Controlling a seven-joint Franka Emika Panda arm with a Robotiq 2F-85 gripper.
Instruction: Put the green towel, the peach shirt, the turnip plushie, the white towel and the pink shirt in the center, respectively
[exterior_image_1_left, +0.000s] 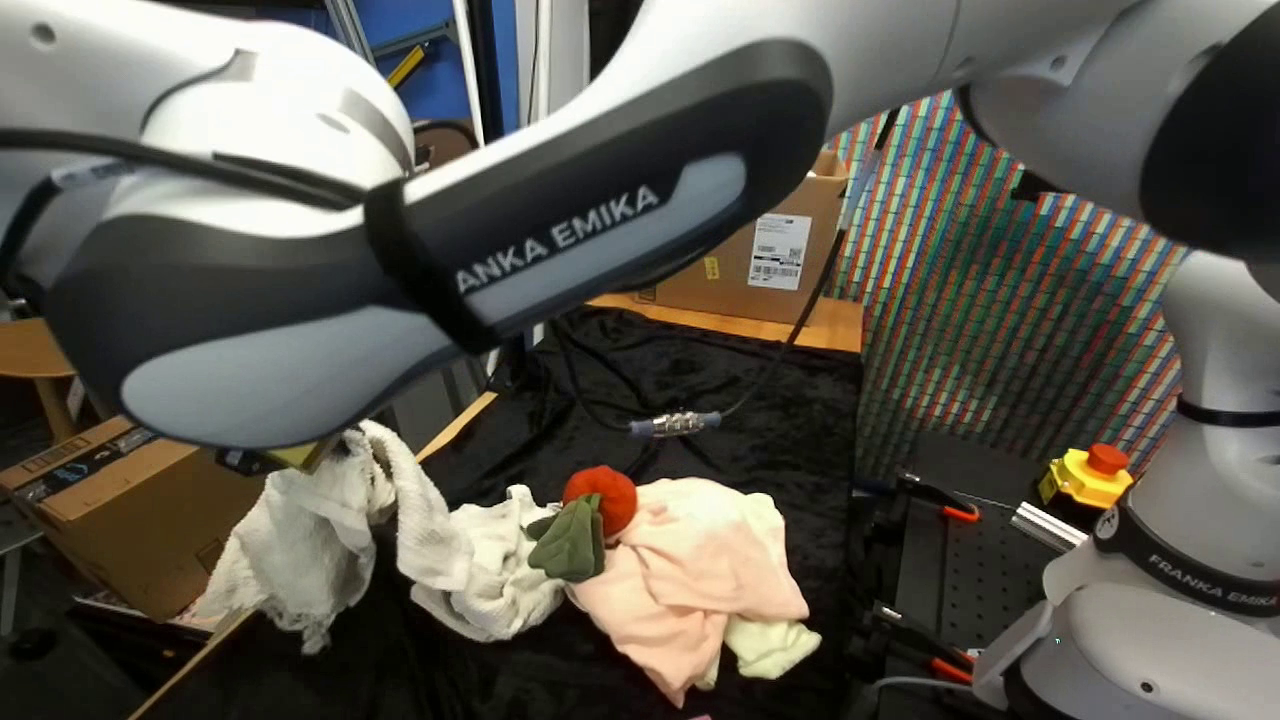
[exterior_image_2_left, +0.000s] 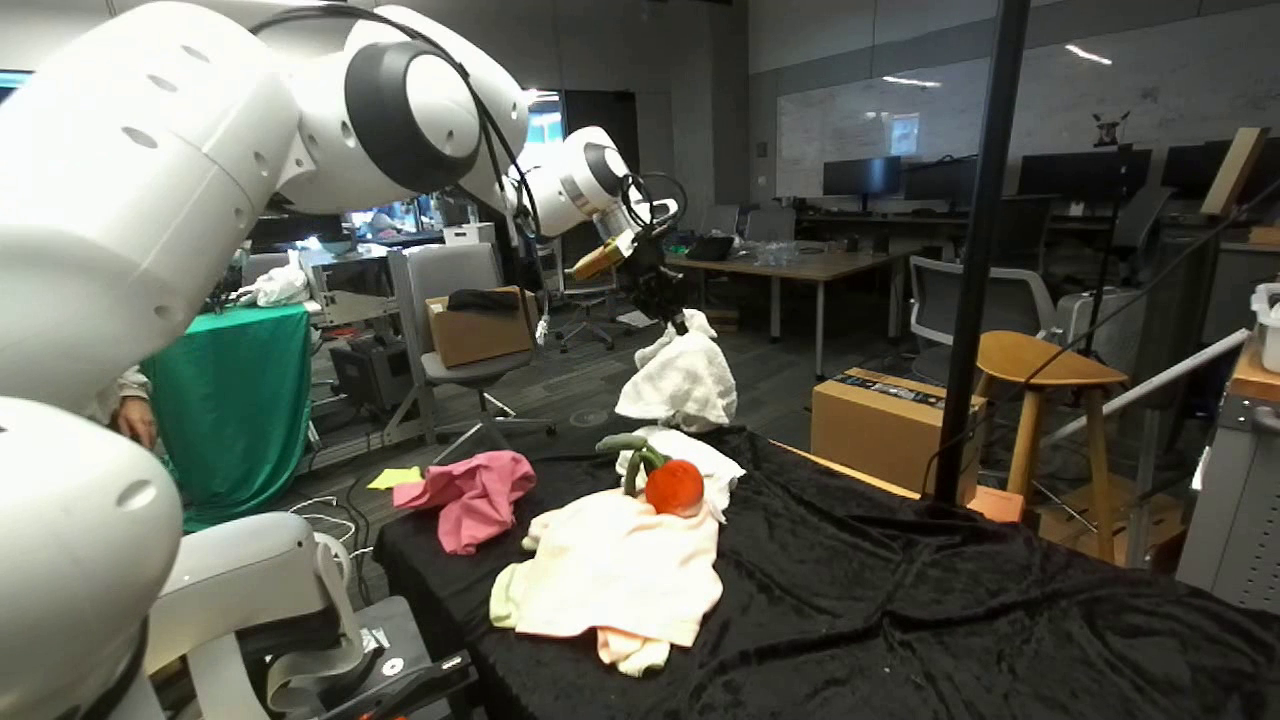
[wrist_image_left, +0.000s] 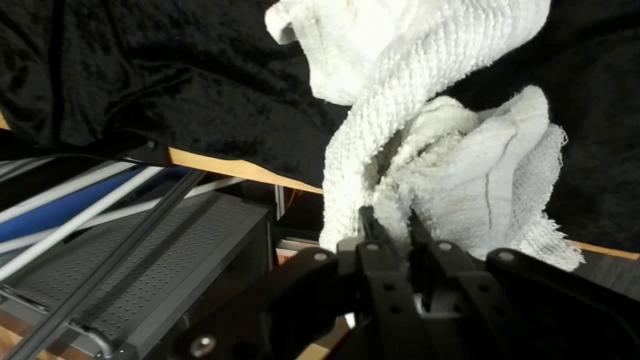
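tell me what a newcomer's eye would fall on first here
Probably the red turnip plushie would win, vivid at the edge of the peach shirt. Then comes the white towel, hanging from the gripper, its other end down near the plushie. In an exterior view, the bright pink shirt stands out near the black-draped table's edge.

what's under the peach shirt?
Pale green cloth peeks out from beneath the peach shirt in both exterior views. The rest of it, and anything else underneath, is covered; can't tell.

Turnip plushie (exterior_image_1_left: 592, 518) lies between towel (exterior_image_1_left: 435, 535) and shirt (exterior_image_1_left: 690, 565).
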